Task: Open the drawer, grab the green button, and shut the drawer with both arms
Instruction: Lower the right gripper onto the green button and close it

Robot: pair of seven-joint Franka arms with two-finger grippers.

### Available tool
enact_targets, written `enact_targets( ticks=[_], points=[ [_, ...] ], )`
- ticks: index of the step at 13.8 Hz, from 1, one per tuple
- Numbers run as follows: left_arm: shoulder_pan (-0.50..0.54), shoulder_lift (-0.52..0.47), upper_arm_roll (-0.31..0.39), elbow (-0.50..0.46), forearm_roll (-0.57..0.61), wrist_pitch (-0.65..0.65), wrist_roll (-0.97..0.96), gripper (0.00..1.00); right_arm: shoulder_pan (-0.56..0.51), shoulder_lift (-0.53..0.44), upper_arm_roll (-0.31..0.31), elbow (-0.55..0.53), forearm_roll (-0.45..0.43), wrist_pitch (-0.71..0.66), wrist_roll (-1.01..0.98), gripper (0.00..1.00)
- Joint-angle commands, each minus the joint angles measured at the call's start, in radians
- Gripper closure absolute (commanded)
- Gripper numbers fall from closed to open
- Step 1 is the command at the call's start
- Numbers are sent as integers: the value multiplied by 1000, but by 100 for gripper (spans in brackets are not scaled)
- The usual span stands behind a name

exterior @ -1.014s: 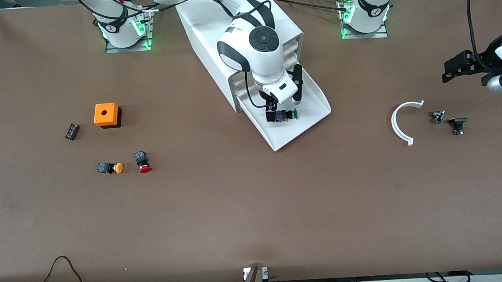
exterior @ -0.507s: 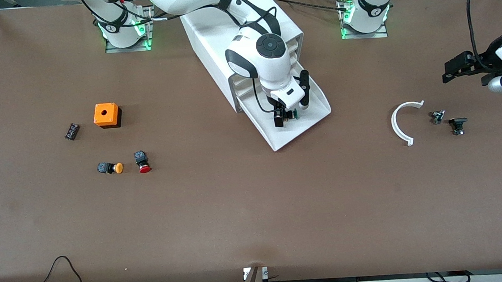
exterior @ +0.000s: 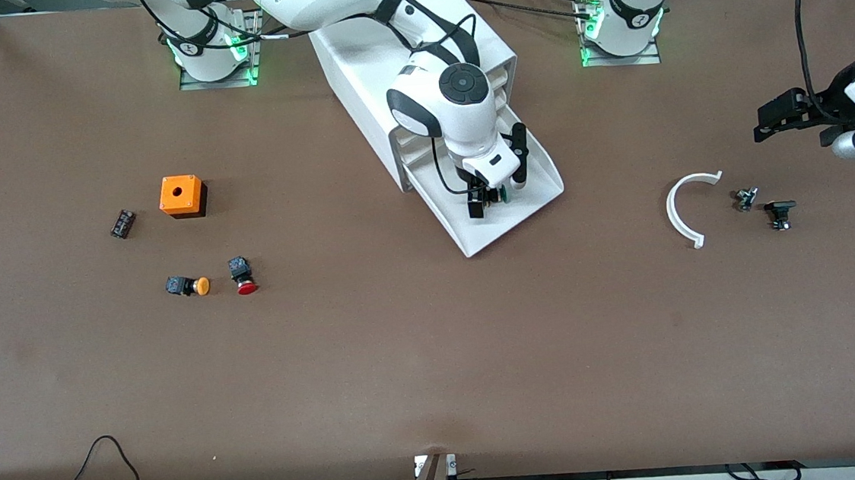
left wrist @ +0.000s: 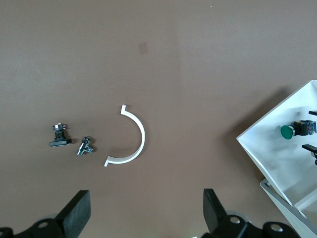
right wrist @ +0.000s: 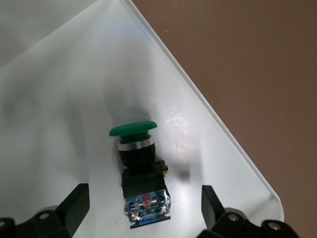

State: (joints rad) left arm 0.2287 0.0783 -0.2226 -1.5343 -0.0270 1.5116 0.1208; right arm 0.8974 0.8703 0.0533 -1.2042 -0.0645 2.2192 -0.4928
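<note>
The lowest drawer [exterior: 521,217] of the white cabinet [exterior: 354,85] is pulled out. The green-capped button [exterior: 500,195] lies on its side in it. My right gripper [exterior: 498,182] is low in the drawer, open, with a finger on each side of the button. In the right wrist view the green cap [right wrist: 132,130] and black body [right wrist: 143,186] lie between the open fingers [right wrist: 74,208] on the drawer floor [right wrist: 59,99]. My left gripper [exterior: 768,122] waits open and empty over the table at the left arm's end. The left wrist view shows its fingers [left wrist: 74,213], the drawer [left wrist: 270,153] and the button [left wrist: 290,131].
An orange box [exterior: 181,195], a small black part [exterior: 122,223], an orange-capped button [exterior: 188,285] and a red-capped button [exterior: 242,275] lie toward the right arm's end. A white curved piece [exterior: 684,208] and two small parts [exterior: 746,199] [exterior: 779,213] lie under the left gripper.
My right gripper has shifted a little toward the left arm's end and come down round the green button. The button and the left arm have not moved.
</note>
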Motion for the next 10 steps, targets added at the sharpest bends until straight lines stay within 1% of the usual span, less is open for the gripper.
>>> enact_targets(
  ticks=[1,9,10],
  points=[
    [-6,17,0,33,29,-21,-13,0,5,29,6,31,-32,-4,-1,0],
    [-6,17,0,33,29,-21,-15,0,20,36,6,28,-43,-12,-1,0],
    [-6,17,0,31,29,-21,-15,0,18,42,6,28,-52,-10,-1,2]
  ],
)
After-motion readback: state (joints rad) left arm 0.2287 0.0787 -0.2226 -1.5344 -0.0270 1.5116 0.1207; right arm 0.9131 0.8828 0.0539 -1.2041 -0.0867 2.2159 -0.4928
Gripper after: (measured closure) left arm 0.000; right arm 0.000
